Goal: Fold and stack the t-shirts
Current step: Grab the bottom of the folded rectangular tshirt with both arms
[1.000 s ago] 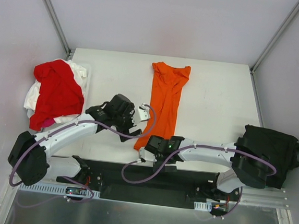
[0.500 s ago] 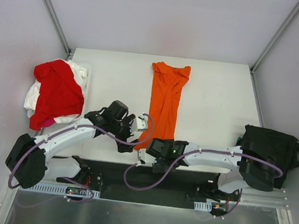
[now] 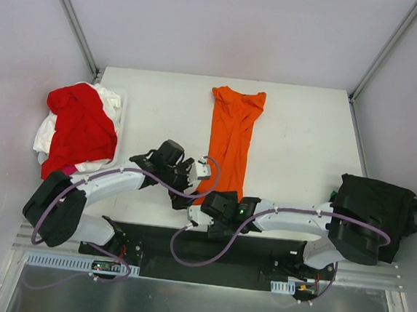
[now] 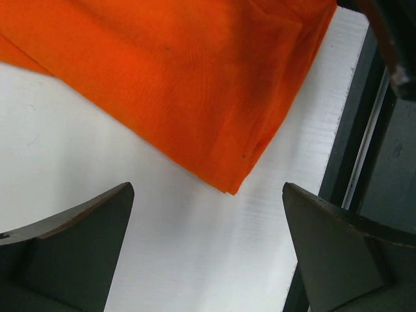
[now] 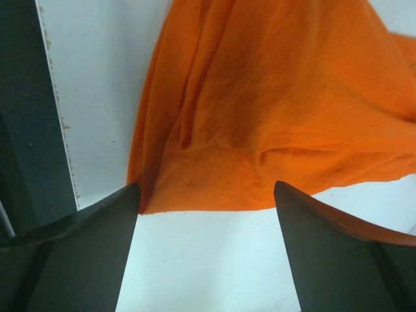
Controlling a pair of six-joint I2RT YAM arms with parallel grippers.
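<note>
Both arms have closed in on the near end of the orange t-shirt (image 3: 232, 136) over the last second. The left gripper (image 3: 193, 186) swung from mid-table toward the near edge, and the right gripper (image 3: 198, 212) slid left along that edge. Shirt itself hasn't shifted.

- Orange t-shirt: folded into a long narrow strip mid-table (image 3: 305, 135), running from the far edge to the near edge on a slight slant. Collar end is bunched, near end tapers.
- Left gripper: jaws wide apart, nothing held. Dark wedge-shaped fingers (image 4: 78, 247) sit over bare white table. The shirt's hem corner is just ahead, not touching. Cloth is a fine matte knit with stacked layers showing at the edge.
- Right gripper: jaws also apart, empty. The hem lies ahead of the fingertips and is rumpled, with soft creases fanning away from it. The table surface looks faintly ribbed — black base plate (image 5: 19, 97) runs along its near edge.
- Red t-shirt (image 3: 79, 126): crumpled heap at the left edge, on top of a white t-shirt (image 3: 43, 138).
- Black t-shirt (image 3: 379, 204): piled at the right edge by the near-right corner, hanging off the table.
</note>
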